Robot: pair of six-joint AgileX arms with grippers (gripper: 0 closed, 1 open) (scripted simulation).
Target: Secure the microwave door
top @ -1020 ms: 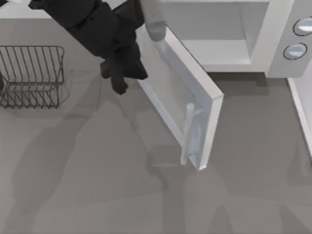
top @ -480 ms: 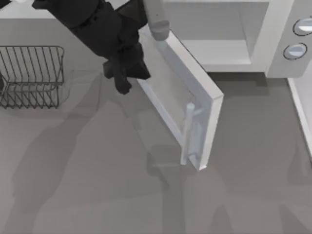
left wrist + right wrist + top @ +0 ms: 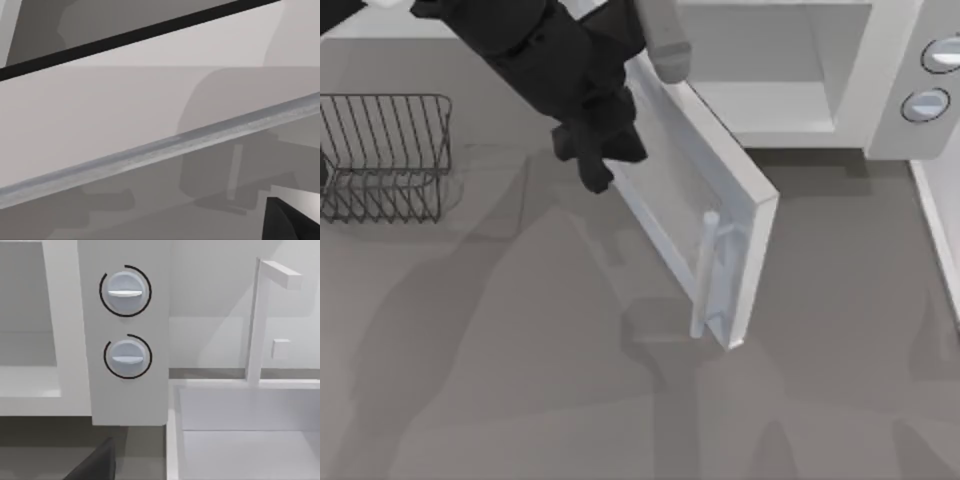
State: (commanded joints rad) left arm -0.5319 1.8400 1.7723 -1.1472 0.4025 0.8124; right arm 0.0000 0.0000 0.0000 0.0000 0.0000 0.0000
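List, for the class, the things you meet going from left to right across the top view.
wire rack → left hand → microwave door → microwave's two knobs

text: none legible | labels: none on microwave (image 3: 840,70) | knobs (image 3: 125,290): plain, ringed by unmarked arcs | door (image 3: 690,190): unmarked
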